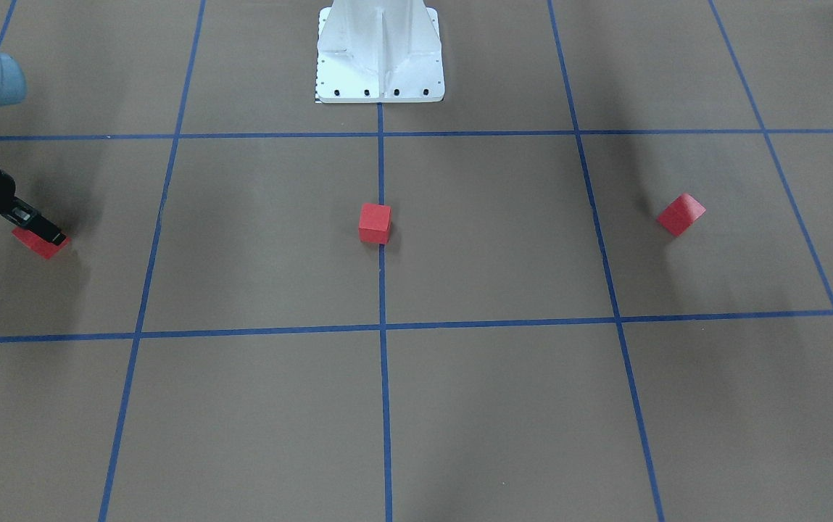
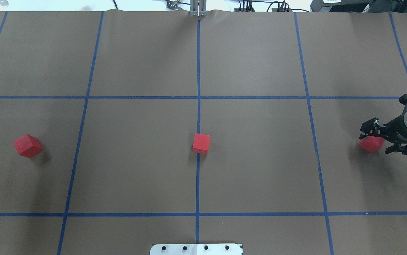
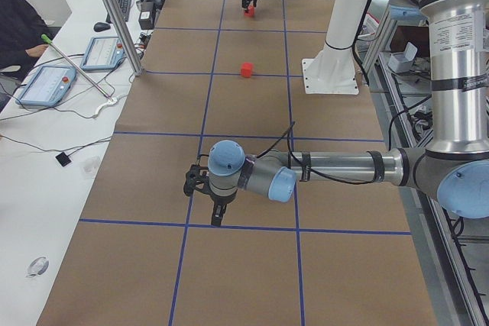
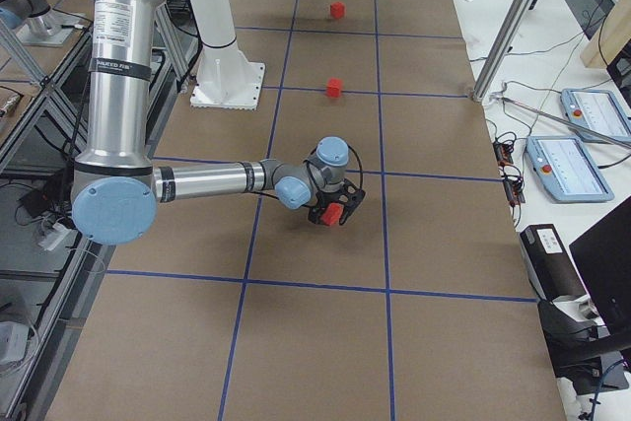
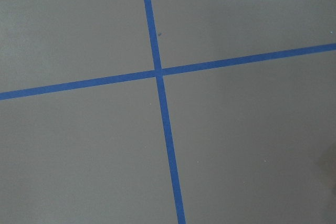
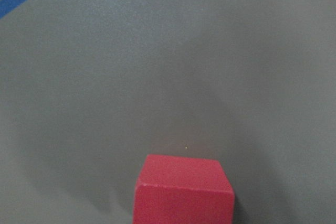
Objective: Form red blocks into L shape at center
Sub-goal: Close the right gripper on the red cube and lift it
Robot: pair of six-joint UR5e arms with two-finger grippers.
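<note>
Right gripper (image 2: 376, 139) sits low over the desk (image 2: 260, 166) at its far right end, jaws standing to either side of red block 1 (image 2: 370, 145). They only bracket it, not press on it; the right wrist view shows block 1 at the bottom edge with bare desk beyond and no fingers in frame. Key relation: the center (image 2: 189, 156) lies toward the robot's left of this gripper, along the same grid row, well apart. Red block 2 (image 2: 201, 143) is already there, resting on the blue tape line (image 2: 198, 113) with most of its body on the right of it, faces near square to the grid. Red block 3 (image 2: 28, 145) lies well apart on the far left, same row. Blocks 1 and 3 are turned corner-on to the grid. All 3 are cubes, so no long axis; only the yaw matters. Judgement: block 1 needs a turn to square up against block 2. Left gripper (image 3: 205, 192) hovers above a tape crossing; its opening cannot be told. Left arm is nearer block 3.
</note>
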